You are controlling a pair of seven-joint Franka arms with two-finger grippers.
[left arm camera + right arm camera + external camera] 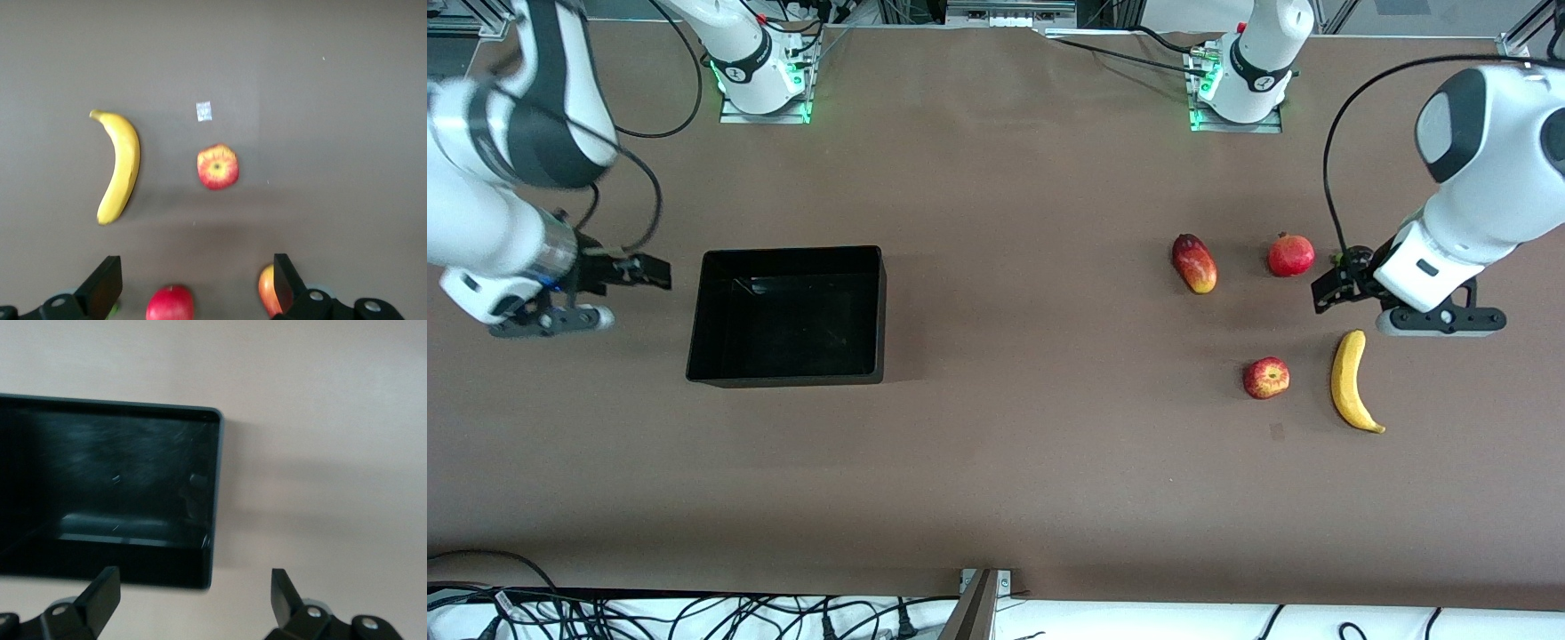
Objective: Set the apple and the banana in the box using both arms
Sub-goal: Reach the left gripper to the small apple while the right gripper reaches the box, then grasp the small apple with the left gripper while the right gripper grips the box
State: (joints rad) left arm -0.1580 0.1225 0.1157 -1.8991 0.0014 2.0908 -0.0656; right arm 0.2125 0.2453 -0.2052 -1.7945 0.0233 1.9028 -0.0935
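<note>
On the brown table (996, 462), the shallow rectangular black plastic box (787, 378) sits toward the right arm's end, its upright walls enclosing a bare dark floor. The small round red apple with yellowish streaks (1266, 378) lies well apart from it toward the left arm's end. Taking the apple as a dial centre in the front view, the long curved yellow banana with darker tips (1352, 382) lies just beside it at three o'clock. A smooth all-red round fruit with a crown tip (1291, 255) sits at about one o'clock, farther from the front camera, and an elongated red-yellow mango-like fruit (1194, 263) at about eleven o'clock.

The left gripper (1325, 292) hangs in the air over the bare table beside the crowned red fruit. Its black fingers (103, 285) are spread wide and hold nothing. The left wrist view looks down on the banana (119, 167) and the apple (217, 167), with the crowned fruit (171, 303) and the mango-like fruit (268, 298) near the fingers.

The right arm is moving, its right gripper (649, 271) over the bare table just beside the box's wall at the right arm's end. Its fingers (100, 593) are likewise parted wide and empty, with the box's corner (212, 487) in the right wrist view.
</note>
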